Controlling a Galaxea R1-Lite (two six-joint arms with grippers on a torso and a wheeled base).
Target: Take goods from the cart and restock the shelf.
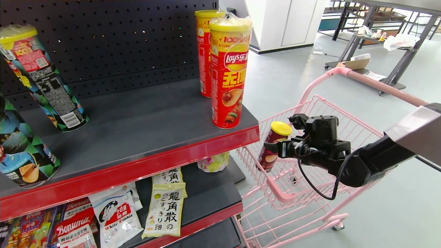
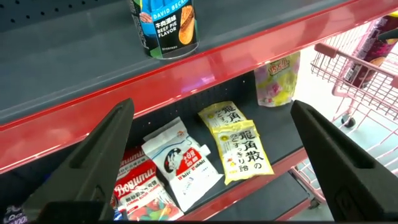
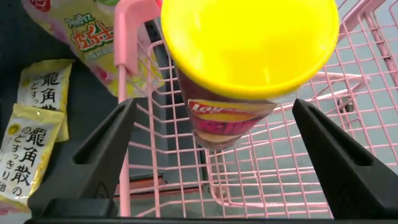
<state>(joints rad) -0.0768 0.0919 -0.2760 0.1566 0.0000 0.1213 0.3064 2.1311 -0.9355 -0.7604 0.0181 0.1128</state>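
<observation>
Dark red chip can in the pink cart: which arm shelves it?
Right. The right gripper is open astride the yellow-lidded dark red chip can in the pink wire cart; the left gripper faces yellow sachets on the lower shelf.

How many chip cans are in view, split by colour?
Red cans, top shelf: 2
Green-patterned cans, same shelf: 2
Dark red can, at the pink cart: 1
Total: 5
</observation>
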